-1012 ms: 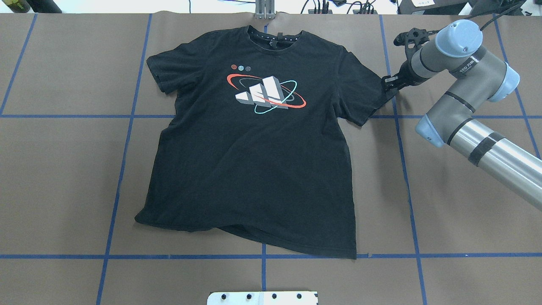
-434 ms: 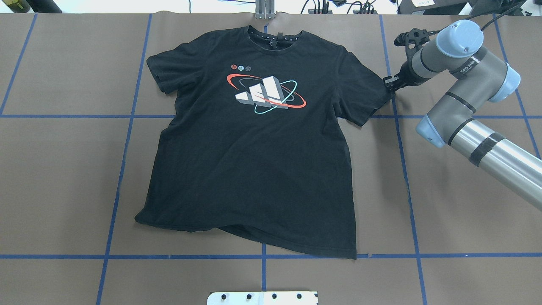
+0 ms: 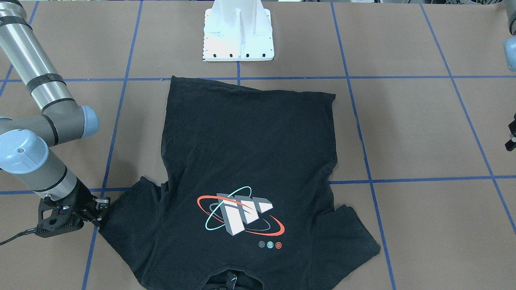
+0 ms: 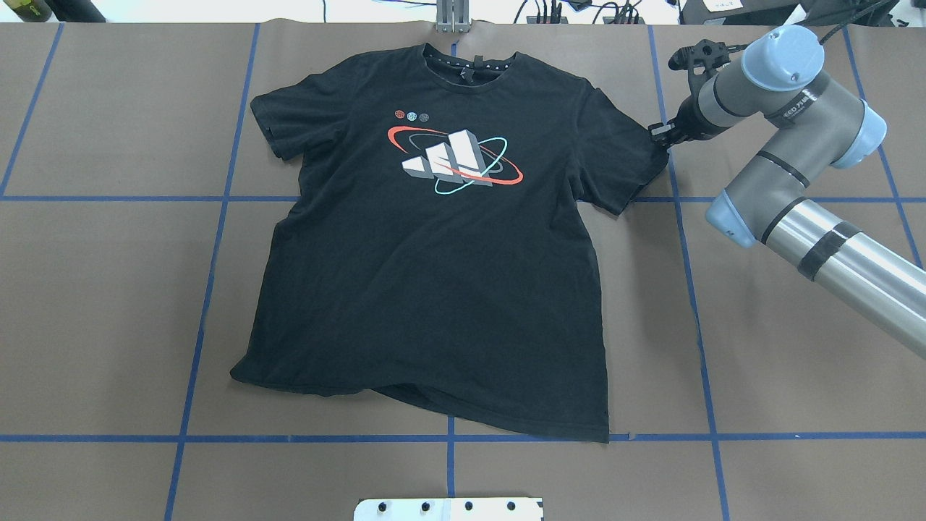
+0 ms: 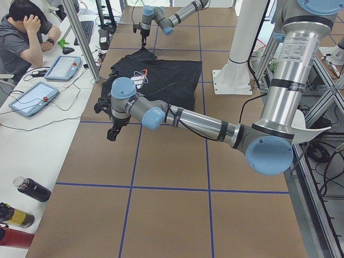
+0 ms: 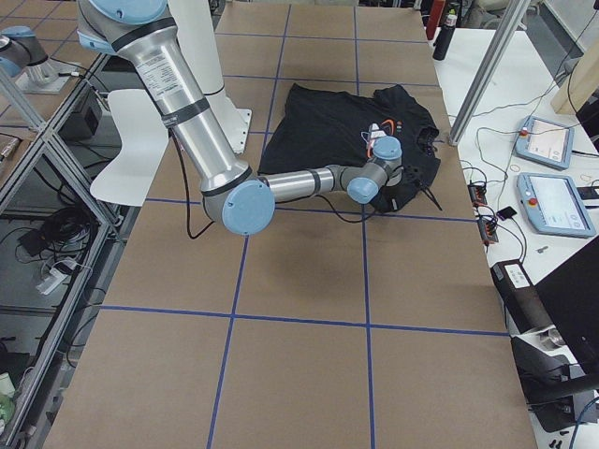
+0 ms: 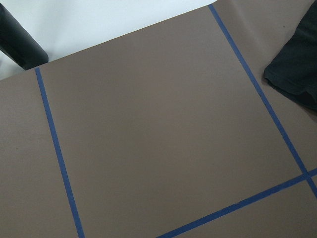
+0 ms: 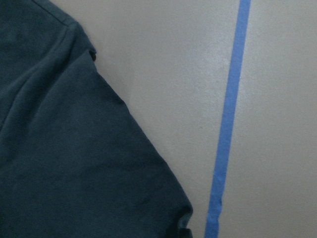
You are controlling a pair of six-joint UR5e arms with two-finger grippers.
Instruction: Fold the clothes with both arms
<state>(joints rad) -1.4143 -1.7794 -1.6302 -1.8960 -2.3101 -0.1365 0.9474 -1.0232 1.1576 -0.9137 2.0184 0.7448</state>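
- Sleeve tip of the T-shirt, which is spread flat and print-up, lies at the tips of my right gripper; the body runs collar-to-hem beside it.
- Well apart from the T-shirt's other sleeve hangs my left gripper, so the right is nearer.
- Jaw width on these 2: left wide open, right shut.

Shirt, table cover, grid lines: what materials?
Shirt: soft matte black knit, likely cotton; it lies limp and wrinkled. Table cover: matte brown sheet, probably paper; no weave visible. Lines: likely blue tape; flat strips, one end visible in the wrist view.
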